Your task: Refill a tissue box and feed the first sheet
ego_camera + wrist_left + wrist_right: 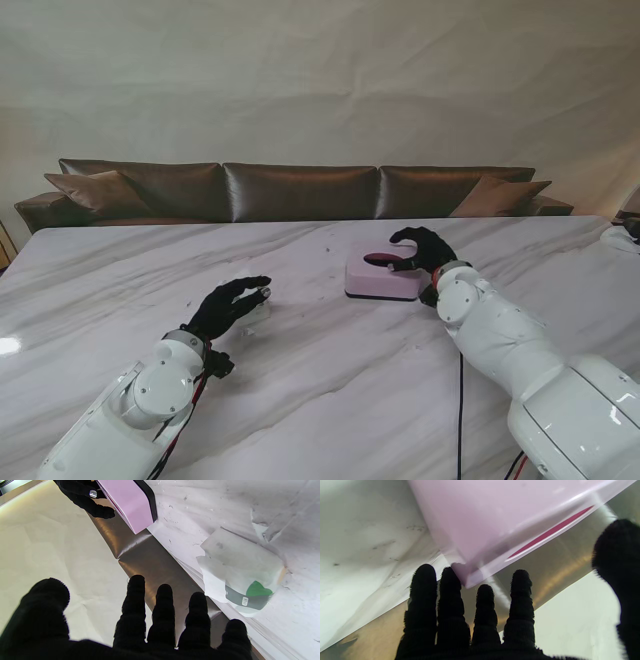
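A pink tissue box (380,274) with a dark slot on top lies on the marble table (330,380), right of centre. My right hand (424,252) hovers over its right end, fingers spread and curled, holding nothing; the right wrist view shows the box (495,517) just past the fingertips (450,580). A translucent pack of tissues (258,305) with a green mark lies left of centre. My left hand (228,306) sits beside and over it, fingers apart, not gripping; the left wrist view shows the pack (240,572) free on the table beyond the fingers (163,600), with the box (130,502) farther off.
A brown sofa (300,190) runs along the table's far edge. A white object (622,236) lies at the far right edge of the table. A black cable (461,410) hangs by my right arm.
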